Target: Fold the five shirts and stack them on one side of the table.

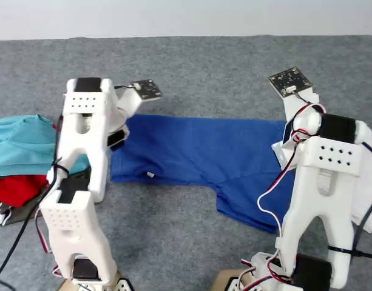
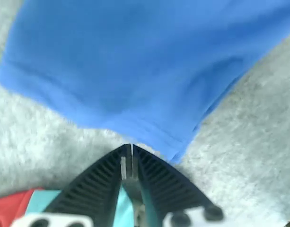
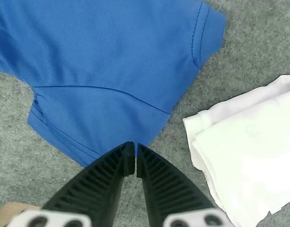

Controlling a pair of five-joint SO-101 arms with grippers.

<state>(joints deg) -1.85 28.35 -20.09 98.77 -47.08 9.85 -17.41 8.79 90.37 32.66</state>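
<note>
Blue shirt [image 1: 198, 151] is laid flat across the middle of the table [image 1: 192, 66], stretched from one arm to the other. A flap of it is turned out toward the near edge beside the right arm [image 1: 322, 182]. In the right wrist view a sleeve with a stitched hem is seen at the shirt's far corner, and a seam is drawn across the cloth.

At the left edge of the table a teal shirt [image 1: 22, 145] is heaped, with a red shirt [image 1: 16, 187] just beside it on the near side; both are partly hidden behind the left arm [image 1: 82, 157]. A white shirt [image 3: 249, 142] is laid near the blue one on the right side, apart from it, with a strip of grey table between them.

The left gripper [image 2: 131, 150] is held over the table at the blue shirt's hem, its claw clenched with nothing seen between the jaws. Whether the tips are touching the cloth cannot be told. Slivers of red and teal are seen beside its base.

The right gripper [image 3: 135, 147] is likewise clenched and nothing is grasped; it is poised at the blue shirt's near edge, between that shirt and the white one.
</note>
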